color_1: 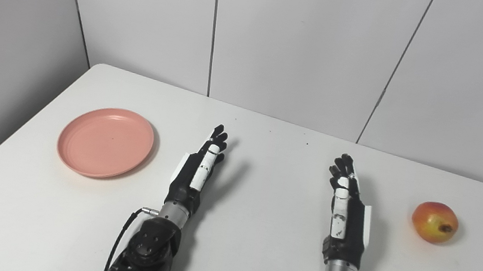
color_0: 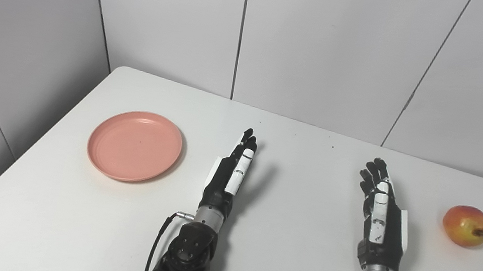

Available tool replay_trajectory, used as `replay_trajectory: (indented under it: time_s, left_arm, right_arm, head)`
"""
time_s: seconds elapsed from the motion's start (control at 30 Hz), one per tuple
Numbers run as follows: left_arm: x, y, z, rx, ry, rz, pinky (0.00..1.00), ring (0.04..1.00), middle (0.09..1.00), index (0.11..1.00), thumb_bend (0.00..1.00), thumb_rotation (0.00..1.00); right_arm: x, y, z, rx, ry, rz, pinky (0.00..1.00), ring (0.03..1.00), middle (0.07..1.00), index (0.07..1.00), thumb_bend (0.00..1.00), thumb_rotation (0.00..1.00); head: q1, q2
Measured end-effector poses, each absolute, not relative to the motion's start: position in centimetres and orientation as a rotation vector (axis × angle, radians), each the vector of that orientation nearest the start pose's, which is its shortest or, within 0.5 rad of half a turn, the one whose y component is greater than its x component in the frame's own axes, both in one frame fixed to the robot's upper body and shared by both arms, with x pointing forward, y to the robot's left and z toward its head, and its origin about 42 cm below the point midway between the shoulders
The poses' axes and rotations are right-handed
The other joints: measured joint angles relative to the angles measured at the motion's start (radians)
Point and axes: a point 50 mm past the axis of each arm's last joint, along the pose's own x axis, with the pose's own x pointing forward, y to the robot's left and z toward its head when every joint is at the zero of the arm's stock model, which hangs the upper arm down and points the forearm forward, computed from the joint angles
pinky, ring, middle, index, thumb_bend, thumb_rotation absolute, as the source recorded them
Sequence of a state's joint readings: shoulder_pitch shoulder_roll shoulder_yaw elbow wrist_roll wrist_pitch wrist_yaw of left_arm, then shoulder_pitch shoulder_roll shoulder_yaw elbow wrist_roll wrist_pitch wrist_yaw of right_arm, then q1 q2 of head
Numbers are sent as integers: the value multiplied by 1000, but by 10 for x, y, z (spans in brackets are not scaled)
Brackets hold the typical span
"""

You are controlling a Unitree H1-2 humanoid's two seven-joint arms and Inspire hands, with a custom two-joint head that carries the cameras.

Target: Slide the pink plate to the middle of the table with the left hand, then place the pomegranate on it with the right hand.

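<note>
Pink plate (color_0: 134, 145) far-left on surface (color_0: 293, 235), pomegranate (color_0: 466, 226) right, left robot hand (color_0: 231, 174) and right robot hand (color_0: 380, 212) between, both extended, empty; both views match, right view offset only.

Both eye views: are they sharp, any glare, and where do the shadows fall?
Left eye view: sharp, even light, no glare on the pink plate; the left hand throws a soft shadow to its right. Right eye view: equally sharp, with a faint shadow under the pomegranate.
</note>
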State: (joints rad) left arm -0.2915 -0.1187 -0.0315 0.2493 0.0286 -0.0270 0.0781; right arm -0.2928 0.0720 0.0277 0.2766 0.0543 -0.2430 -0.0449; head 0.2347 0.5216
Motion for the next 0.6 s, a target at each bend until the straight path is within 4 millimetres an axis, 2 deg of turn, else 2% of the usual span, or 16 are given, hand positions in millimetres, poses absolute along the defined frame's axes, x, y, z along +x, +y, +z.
replay_trajectory:
  time_s: [0.1, 0.43, 0.6]
  left_arm:
    - [371, 131, 122, -49, -77, -65, 951, 968, 972, 947, 417, 1000]
    - [374, 125, 124, -54, -110, -73, 917, 936, 936, 917, 416, 1000]
    - [374, 124, 124, -56, -118, -73, 901, 918, 919, 908, 455, 1000]
  right_arm:
    - [371, -153, 129, 121, -239, 65, 968, 929, 928, 925, 561, 922]
    - [372, -154, 129, 115, -229, 84, 965, 931, 932, 927, 578, 922]
    - [372, -154, 129, 114, -228, 84, 958, 927, 928, 924, 588, 926]
  head:
    - [5, -3]
    - [12, -5]
    - [17, -2]
